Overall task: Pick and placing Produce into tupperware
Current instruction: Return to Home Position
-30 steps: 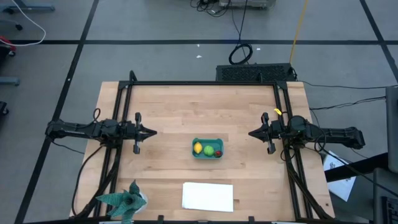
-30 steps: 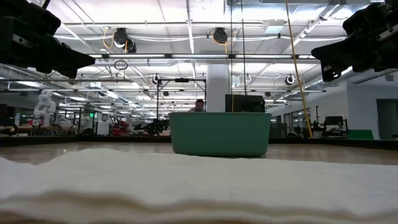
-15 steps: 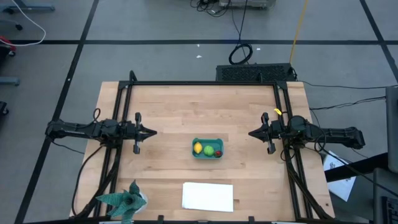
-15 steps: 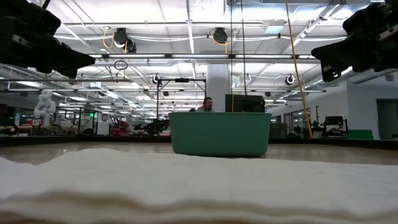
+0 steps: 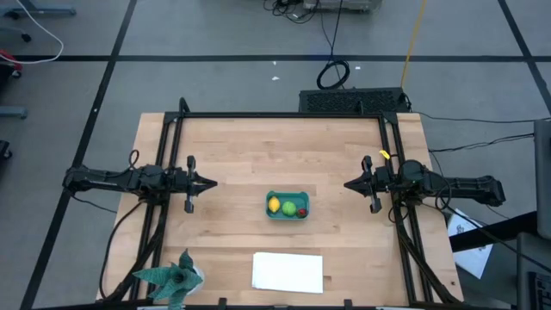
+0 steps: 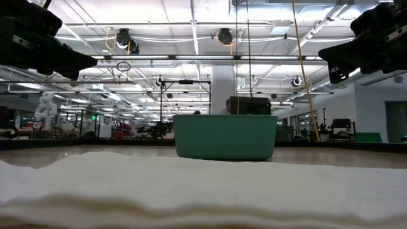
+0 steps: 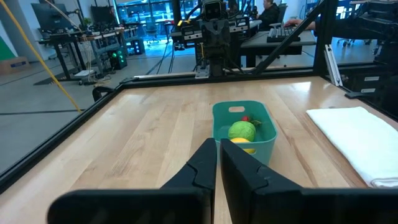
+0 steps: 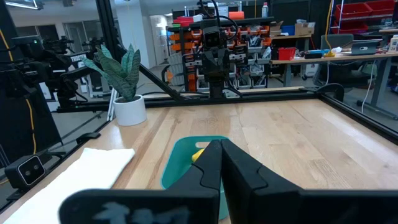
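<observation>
Table (image 5: 258, 146): tupperware (image 5: 287, 195) beyond left gripper (image 5: 212, 182)

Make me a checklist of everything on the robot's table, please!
Surface: wooden table, light planks.
Job's things: lemon, green fruit and red fruit all inside the teal tub, mid-table.
Clutter: white sheet and leafy plant near the front edge.
Grippers: left gripper and right gripper shut, empty, either side of the tub, apart from it.
Cables: black coil and yellow cable behind the table.
Surroundings: grey floor, workshop beyond.
</observation>
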